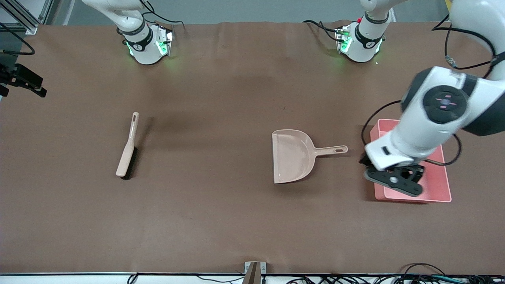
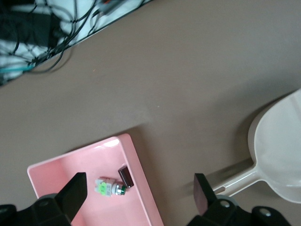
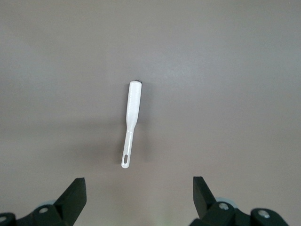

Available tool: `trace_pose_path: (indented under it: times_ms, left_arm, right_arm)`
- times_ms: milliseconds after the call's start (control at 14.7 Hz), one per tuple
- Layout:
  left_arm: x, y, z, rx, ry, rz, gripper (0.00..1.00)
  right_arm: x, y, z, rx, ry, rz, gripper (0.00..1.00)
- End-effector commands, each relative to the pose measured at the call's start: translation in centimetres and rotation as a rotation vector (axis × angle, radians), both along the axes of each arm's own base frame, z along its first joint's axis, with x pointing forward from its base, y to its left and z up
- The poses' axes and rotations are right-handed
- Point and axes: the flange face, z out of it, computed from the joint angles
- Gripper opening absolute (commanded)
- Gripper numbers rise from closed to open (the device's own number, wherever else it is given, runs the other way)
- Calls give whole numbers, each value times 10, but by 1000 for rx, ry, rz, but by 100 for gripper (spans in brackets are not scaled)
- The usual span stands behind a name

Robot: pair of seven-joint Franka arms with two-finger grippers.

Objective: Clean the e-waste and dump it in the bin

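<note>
A: How far along is it?
B: Seemingly nearly done: both e-waste pieces (image 2: pixel 115 182) are lying inside the bin (image 1: pixel 440 185), a smooth pink tub at the left arm's end.
A: And the hands?
B: Left hand (image 2: pixel 138 194) is hanging over the bin, fingers apart, empty. Right hand (image 3: pixel 139 197) is waiting over the brush (image 3: pixel 130 122), fingers apart. The beige plastic dustpan (image 1: pixel 292 156) is lying on the brown tabletop (image 1: pixel 221 221).

You are looking at a robotics lab: two white arm bases (image 1: pixel 146 45) are glowing green on a brown-covered table (image 1: pixel 221 221), with cables (image 1: pixel 355 279) trailing along its edge.
</note>
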Motion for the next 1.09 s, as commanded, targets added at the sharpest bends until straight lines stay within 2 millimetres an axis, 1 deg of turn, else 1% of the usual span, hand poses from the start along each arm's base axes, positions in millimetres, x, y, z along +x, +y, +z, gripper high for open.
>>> trace_pose_path:
  times_ms: [0, 68, 136, 204, 272, 340, 408, 476, 543, 679, 747, 815, 883, 1019]
  left_arm:
    - [-1, 21, 27, -98, 11, 98, 100]
    - [-3, 29, 35, -129, 17, 141, 100]
    - [-5, 34, 43, -140, 15, 165, 100]
    - [-10, 41, 55, -151, 11, 203, 100]
    - [-16, 41, 70, -159, -4, 225, 100]
    - [-24, 48, 80, -134, -8, 248, 100]
    - [-35, 50, 83, -96, 7, 247, 100]
    - [-41, 55, 89, -77, 13, 255, 100]
    - [-48, 64, 95, -56, 29, 276, 100]
    - [-64, 75, 110, -74, 78, 323, 100]
    - [-72, 91, 122, -99, 93, 358, 100]
    - [-78, 98, 131, -102, 88, 362, 100]
    - [-86, 100, 142, -96, 81, 348, 100]
    - [-102, 109, 154, -89, 80, 337, 100]
  right_arm:
    - [-6, 2, 3, -1, -1, -5, 100]
    - [-5, 2, 3, -1, -4, -5, 100]
    - [-5, 2, 3, -1, -4, -5, 100]
    - [-5, 2, 3, -1, -3, -5, 100]
    - [-6, 2, 2, -1, -1, -5, 100]
    - [-6, 2, 2, -1, -1, -5, 100]
    - [-5, 2, 3, -1, -4, -5, 100]
    - [-5, 2, 3, -1, -4, -5, 100]
    - [-5, 1, 3, -1, -4, -6, 100]
    - [-5, 1, 3, -1, -6, -6, 100]
    - [-4, 1, 2, -1, -6, -6, 100]
    - [-4, 1, 2, -1, -6, -6, 100]
    - [-5, 2, 3, 0, -8, -5, 100]
    - [-5, 1, 3, 0, -8, -6, 100]
